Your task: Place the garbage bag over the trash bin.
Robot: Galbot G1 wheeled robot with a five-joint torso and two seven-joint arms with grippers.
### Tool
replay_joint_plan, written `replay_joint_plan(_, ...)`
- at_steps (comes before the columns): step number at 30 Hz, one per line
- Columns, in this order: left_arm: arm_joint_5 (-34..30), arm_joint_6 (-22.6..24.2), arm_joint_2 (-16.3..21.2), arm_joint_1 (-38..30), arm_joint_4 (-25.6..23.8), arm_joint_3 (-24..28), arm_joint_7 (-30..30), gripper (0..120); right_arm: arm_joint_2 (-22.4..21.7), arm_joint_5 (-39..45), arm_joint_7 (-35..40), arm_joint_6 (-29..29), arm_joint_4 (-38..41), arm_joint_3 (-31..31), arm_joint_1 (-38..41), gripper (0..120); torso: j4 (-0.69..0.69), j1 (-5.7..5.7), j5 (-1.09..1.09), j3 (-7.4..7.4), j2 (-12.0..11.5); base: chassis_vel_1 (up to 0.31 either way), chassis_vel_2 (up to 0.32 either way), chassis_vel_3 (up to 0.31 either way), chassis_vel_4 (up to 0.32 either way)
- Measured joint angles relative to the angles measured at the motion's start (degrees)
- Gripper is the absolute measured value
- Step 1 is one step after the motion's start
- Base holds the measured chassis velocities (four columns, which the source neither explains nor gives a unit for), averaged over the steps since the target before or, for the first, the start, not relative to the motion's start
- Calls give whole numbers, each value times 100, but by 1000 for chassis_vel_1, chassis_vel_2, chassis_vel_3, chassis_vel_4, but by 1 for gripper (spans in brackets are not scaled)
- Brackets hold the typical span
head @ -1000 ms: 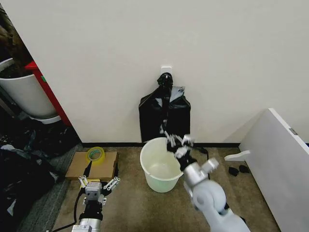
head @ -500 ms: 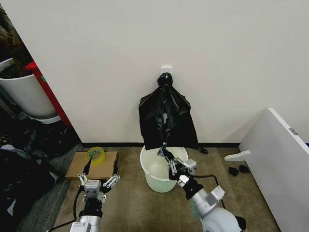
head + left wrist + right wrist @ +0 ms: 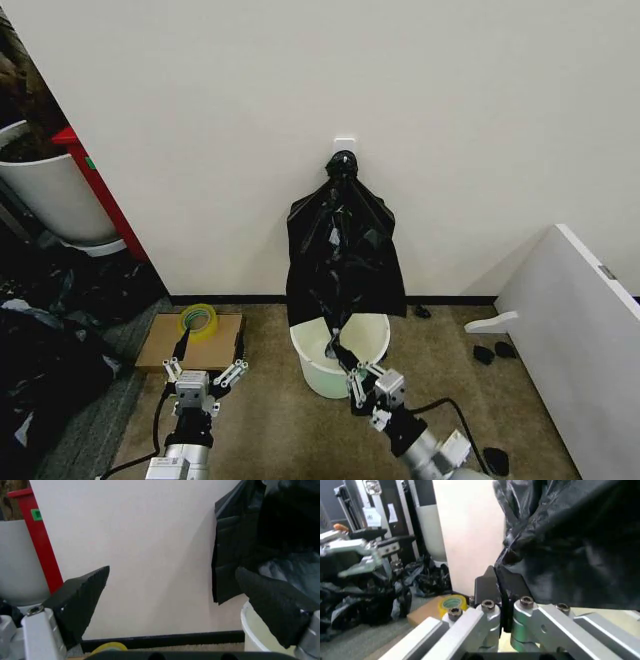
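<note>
1. Head view: your right gripper (image 3: 362,383) pinches a strand of the garbage bag (image 3: 343,255), drawn down across the trash bin (image 3: 338,352); bin not yet covered. Bag hangs glossy, crinkled, against the wall.
2. Left wrist view: your left gripper (image 3: 192,600) is spread, idle beside the bin.
3. Right wrist view: jaws pressed together on black film.

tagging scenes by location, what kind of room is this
Probably an indoor lab or office corner used for robot testing: plain wall with carpeted floor, a tape roll on a cardboard box, and equipment stands nearby.
</note>
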Motion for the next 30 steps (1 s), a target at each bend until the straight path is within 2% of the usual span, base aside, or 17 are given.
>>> replay_joint_plan(11,-16,-4,-12,-11,5,-6,-5,99,-20,-328,-69,278,-90,-41,-299,0,0,1,0,0,-1,0,0,0,0)
replay_joint_plan(21,-18,-9,2,-8,-23,8,-9,99,84,-172,66,212,-107,-56,-105,0,0,1,0,0,-1,0,0,0,0)
replay_joint_plan(24,-88,19,92,-53,-102,24,-3,99,119,-74,199,103,-89,-30,109,0,0,0,0,0,-1,0,0,0,0)
replay_joint_plan(30,-356,192,584,-291,-310,98,93,99,223,268,417,-222,-52,124,551,0,0,1,0,0,-1,0,0,0,0)
